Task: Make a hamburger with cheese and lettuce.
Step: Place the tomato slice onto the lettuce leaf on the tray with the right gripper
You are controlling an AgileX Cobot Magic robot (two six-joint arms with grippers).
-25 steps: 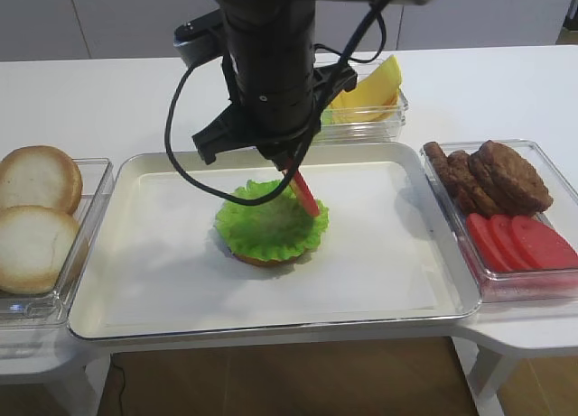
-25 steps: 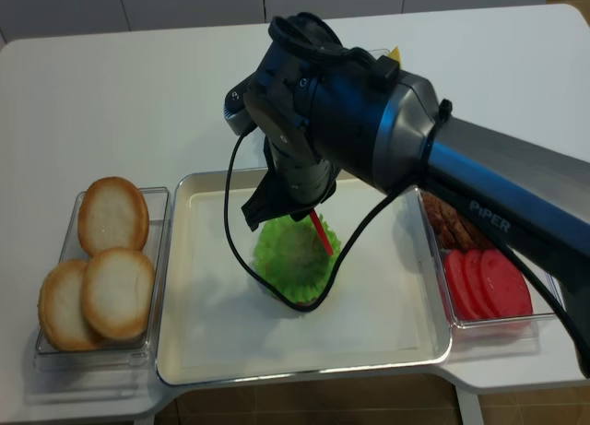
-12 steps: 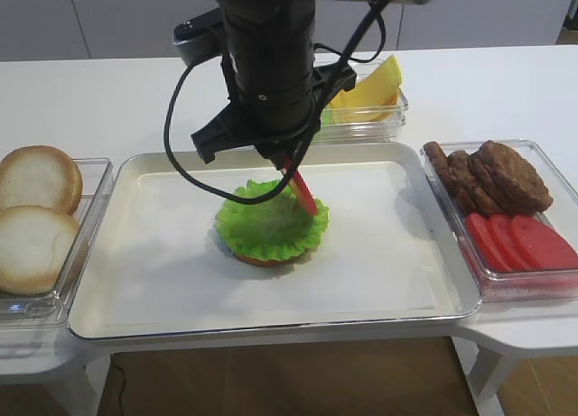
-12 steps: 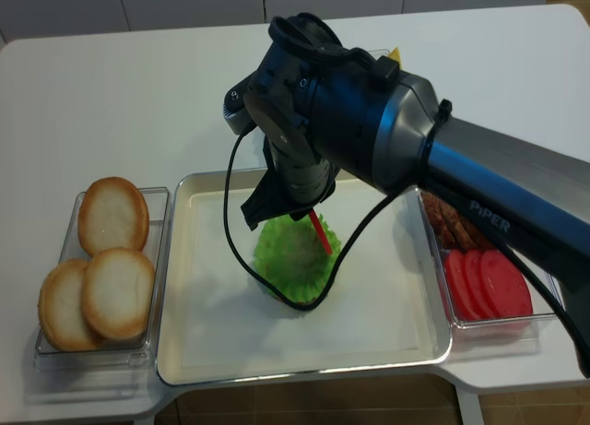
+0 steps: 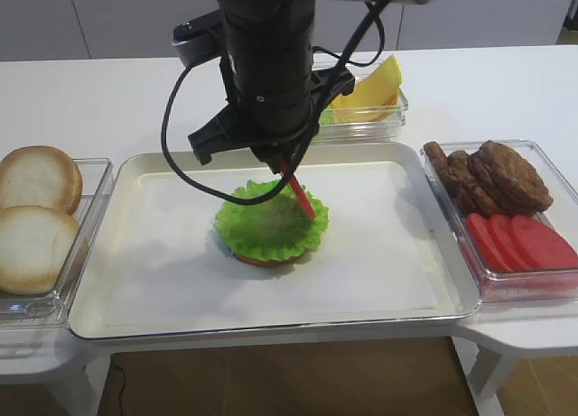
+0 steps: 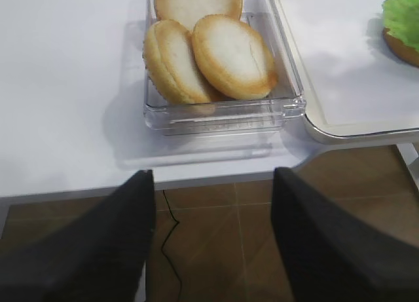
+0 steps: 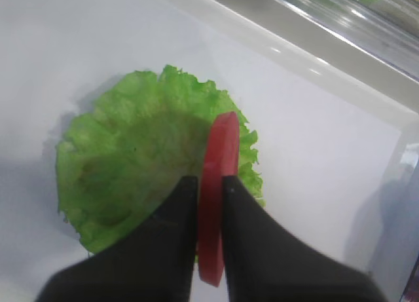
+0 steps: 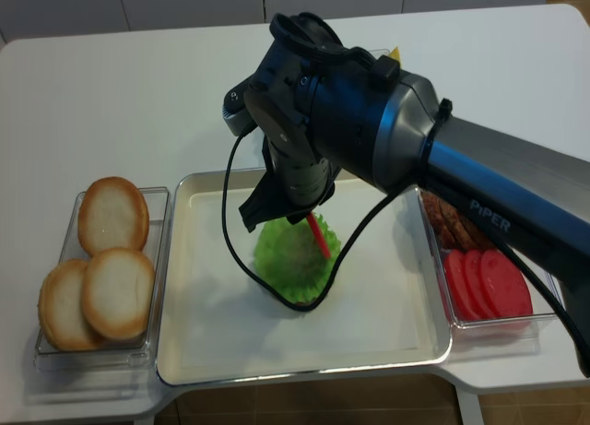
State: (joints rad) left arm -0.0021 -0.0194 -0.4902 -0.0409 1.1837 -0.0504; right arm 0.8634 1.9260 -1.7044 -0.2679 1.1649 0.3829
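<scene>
Our right gripper [image 7: 211, 204] is clamped on a round red slice [image 7: 215, 184], which stands on edge between the two dark fingers [image 7: 171, 217] and hangs just above the hamburger [image 5: 271, 225]; we cannot tell whether the slice's lower edge touches the leaf. In the right wrist view the slice crosses the right-hand part of the lettuce [image 7: 141, 158], a frilly green round that covers the thin brown bun base almost entirely. The stack sits near the middle of the large white tray [image 5: 163, 281], on its pale liner.

Our left gripper [image 6: 213, 249] hangs off the near edge of the table, jaws spread wide with nothing between them, over the brown floor. Just beyond it in the left wrist view lies a clear container [image 6: 222, 112] holding three pale bun halves [image 6: 232, 56], set just beside the tray's left rim.

To the right of the tray, another clear container [image 5: 560, 290] holds more red slices [image 5: 524, 240] at its near end and dark brown patties [image 5: 492, 177] behind them. Farther back, behind the tray and partly hidden by the right arm [image 8: 369, 121], a third clear container [image 5: 379, 118] holds the cheese [image 5: 370, 87], yellow slices with pointed corners leaning upward. A black cable [image 5: 181, 154] loops down from the arm over the tray.
</scene>
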